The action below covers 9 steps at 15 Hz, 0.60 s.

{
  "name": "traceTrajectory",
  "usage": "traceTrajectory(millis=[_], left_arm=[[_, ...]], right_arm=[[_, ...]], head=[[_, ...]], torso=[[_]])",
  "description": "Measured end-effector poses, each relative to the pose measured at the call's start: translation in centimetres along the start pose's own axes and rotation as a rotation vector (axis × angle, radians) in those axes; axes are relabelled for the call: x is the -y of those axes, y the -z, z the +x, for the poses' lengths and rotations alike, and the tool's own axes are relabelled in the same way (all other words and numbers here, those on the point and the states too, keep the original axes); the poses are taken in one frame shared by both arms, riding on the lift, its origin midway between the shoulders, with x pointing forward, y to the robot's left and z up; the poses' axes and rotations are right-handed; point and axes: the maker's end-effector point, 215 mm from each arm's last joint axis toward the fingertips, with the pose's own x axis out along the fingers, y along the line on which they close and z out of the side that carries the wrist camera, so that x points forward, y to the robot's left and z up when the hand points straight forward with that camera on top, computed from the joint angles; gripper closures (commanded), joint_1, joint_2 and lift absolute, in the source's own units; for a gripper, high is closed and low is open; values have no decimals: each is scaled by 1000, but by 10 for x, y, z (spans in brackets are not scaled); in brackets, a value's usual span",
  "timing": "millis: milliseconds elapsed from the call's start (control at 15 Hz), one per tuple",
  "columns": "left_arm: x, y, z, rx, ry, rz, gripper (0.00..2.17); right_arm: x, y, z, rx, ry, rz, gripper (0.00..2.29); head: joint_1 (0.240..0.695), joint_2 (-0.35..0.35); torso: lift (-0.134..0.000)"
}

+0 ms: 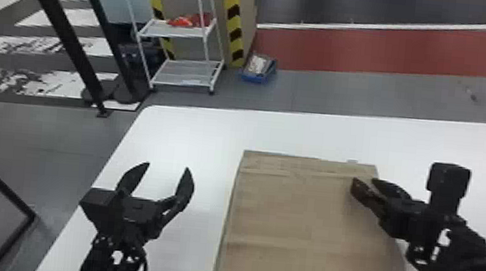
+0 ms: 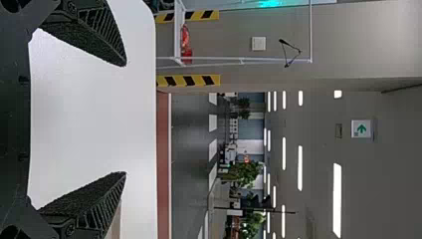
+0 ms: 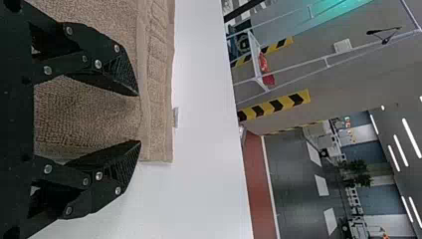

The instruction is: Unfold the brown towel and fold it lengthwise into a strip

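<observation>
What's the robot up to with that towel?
The brown towel lies spread flat on the white table. The right claw is closing at its right edge, near the far end. The left claw is open over the table, left of the towel. Neither claw grips it, and it isn't a narrow strip yet.

This is a large indoor hall with the look of a workshop or robot lab; which of the two, I cannot tell. The grey floor [image 1: 342, 89] carries a red band [image 1: 388, 49] edged by a white line [image 1: 390, 27], and broad white stripes [image 1: 90, 46]. Yellow-and-black tape [image 1: 233, 19] marks corners beside a wheeled white rack [image 1: 173, 32]. Long ceiling lights [image 2: 337, 199], a green arrow sign [image 2: 361, 128] and leafy plants [image 2: 244, 174] show too. A plain white table [image 1: 188, 132] stands in front.
</observation>
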Motion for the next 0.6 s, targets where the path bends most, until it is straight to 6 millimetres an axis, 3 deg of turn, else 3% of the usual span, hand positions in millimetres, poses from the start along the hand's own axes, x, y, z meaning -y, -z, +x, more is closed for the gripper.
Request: traceTrajectory(millis=[467,600], left_arm=[[0,0,0,-1,3,2,103],[1,-1,1,0,5,2,103]], right_arm=[[4,-2,-3,10,13,1,738],[3,-2,-3,10,13,0,903]], head=[[695,235],[695,234]], torso=[[-125],[-125]])
